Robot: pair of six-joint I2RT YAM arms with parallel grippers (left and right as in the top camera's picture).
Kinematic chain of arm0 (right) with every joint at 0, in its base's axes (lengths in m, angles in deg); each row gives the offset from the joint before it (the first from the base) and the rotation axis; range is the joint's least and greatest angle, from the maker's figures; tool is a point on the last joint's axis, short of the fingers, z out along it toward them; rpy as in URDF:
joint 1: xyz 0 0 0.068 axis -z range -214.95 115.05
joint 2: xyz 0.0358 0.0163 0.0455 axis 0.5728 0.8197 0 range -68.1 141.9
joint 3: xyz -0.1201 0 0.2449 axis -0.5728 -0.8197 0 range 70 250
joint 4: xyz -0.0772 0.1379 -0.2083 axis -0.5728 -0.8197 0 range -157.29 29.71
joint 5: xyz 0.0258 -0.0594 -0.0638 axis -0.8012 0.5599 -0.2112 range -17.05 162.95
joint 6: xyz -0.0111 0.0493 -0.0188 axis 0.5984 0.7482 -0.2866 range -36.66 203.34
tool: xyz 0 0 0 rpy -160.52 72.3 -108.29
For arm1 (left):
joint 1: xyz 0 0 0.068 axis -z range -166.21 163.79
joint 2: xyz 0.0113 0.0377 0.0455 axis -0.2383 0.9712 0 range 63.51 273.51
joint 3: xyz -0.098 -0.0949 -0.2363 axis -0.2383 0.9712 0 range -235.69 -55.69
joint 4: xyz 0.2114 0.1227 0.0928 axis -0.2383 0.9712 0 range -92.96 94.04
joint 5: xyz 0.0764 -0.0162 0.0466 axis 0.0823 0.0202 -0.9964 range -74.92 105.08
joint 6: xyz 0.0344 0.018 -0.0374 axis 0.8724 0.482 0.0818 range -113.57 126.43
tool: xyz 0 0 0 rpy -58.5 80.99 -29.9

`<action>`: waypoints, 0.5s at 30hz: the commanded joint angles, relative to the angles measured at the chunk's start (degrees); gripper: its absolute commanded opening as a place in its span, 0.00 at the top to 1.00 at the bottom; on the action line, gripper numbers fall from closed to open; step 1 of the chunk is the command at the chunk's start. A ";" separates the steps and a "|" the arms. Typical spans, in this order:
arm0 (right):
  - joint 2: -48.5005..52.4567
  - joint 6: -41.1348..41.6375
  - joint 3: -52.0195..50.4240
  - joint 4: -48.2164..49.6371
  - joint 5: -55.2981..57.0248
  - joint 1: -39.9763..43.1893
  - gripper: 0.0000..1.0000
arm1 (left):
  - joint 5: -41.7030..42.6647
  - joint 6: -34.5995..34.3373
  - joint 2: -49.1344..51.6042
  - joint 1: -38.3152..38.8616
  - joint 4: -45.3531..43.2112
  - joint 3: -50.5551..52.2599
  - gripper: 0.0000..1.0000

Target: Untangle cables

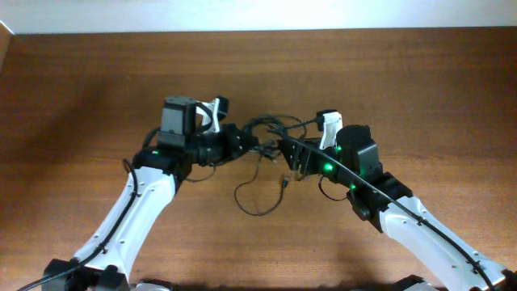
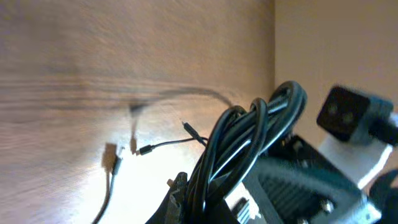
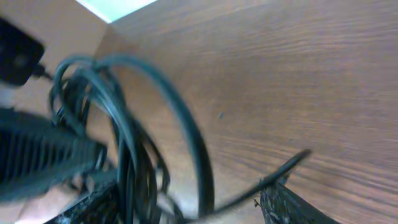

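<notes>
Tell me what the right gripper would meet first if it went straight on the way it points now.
Probably the tangled bundle of thin black cables, looped directly before the right gripper; the left gripper sits just beyond. Depth is blurred, so not certain.

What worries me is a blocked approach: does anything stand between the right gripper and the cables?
Nothing visible does. The cables loop between the fingers of the open right gripper; the left gripper holds them.
</notes>
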 commanded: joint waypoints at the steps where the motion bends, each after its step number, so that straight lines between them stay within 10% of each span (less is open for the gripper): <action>1: -0.11 1.29 -0.17 -2.19 12.66 -0.37 0.42 | 3.48 -0.52 -0.46 1.81 -0.13 -0.79 1.00; 10: -0.11 3.13 -0.17 -11.02 33.42 3.17 0.41 | 16.37 10.27 -0.48 -1.44 -0.92 -0.81 1.00; 15: -0.13 -4.02 -0.15 -9.51 -0.96 6.19 0.25 | 10.88 17.57 -0.46 -3.41 -1.20 -0.79 1.00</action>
